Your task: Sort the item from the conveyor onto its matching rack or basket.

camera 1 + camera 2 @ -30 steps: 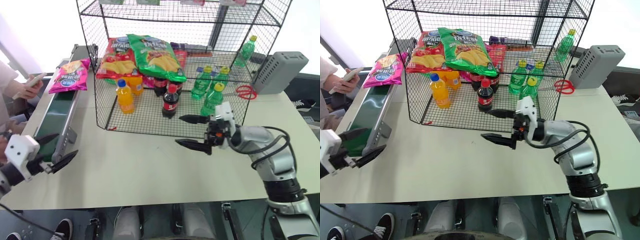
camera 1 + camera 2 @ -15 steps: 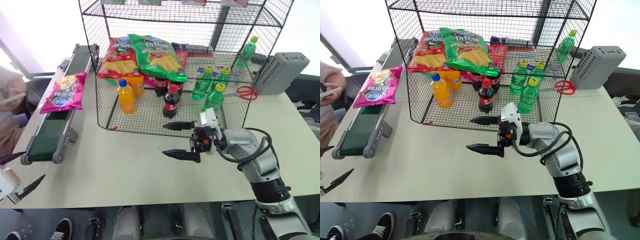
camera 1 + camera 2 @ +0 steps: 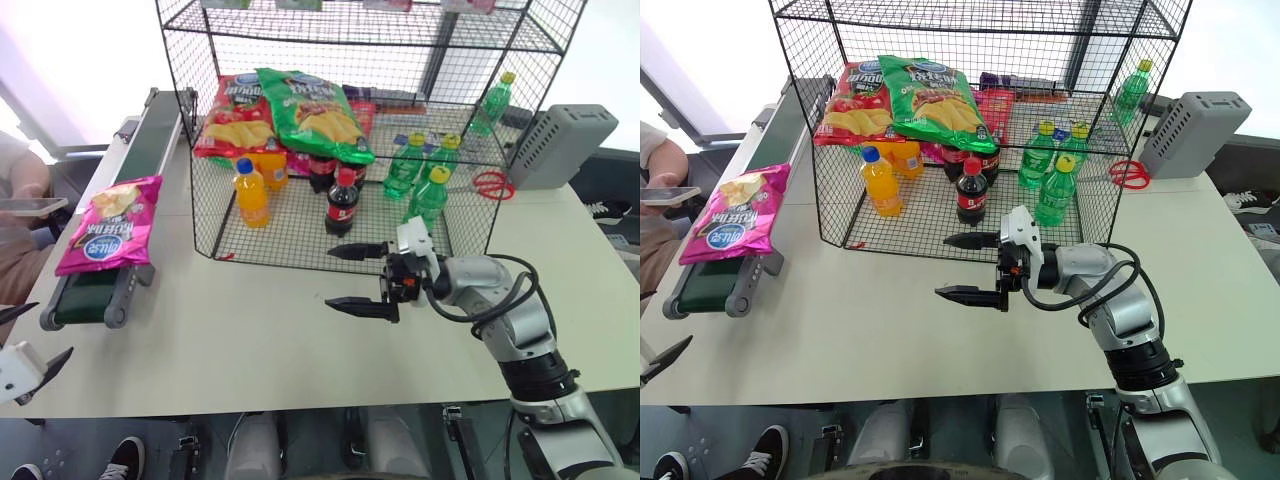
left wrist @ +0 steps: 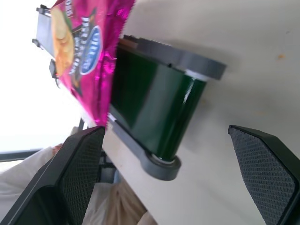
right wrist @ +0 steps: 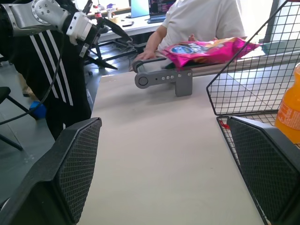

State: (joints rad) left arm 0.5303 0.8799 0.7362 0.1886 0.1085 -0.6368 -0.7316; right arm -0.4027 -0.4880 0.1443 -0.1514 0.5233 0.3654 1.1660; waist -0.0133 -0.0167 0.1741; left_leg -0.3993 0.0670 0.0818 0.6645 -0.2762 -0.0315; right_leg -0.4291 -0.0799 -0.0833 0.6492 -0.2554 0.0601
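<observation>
Pink chip bag (image 3: 102, 237) on conveyor (image 3: 97, 290) end, beside wire rack (image 3: 200, 120)

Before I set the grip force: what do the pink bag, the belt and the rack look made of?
Pink chip bag: thin glossy plastic film, judging by its crinkles and shine. Conveyor belt: dark green, smooth, probably rubber or PVC, in a grey frame that looks like metal. Rack: thin black wire mesh, likely coated steel.

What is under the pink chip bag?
The pink bag lies on the green conveyor belt, near its end and hanging over one side. The belt part beneath it is covered.
</observation>
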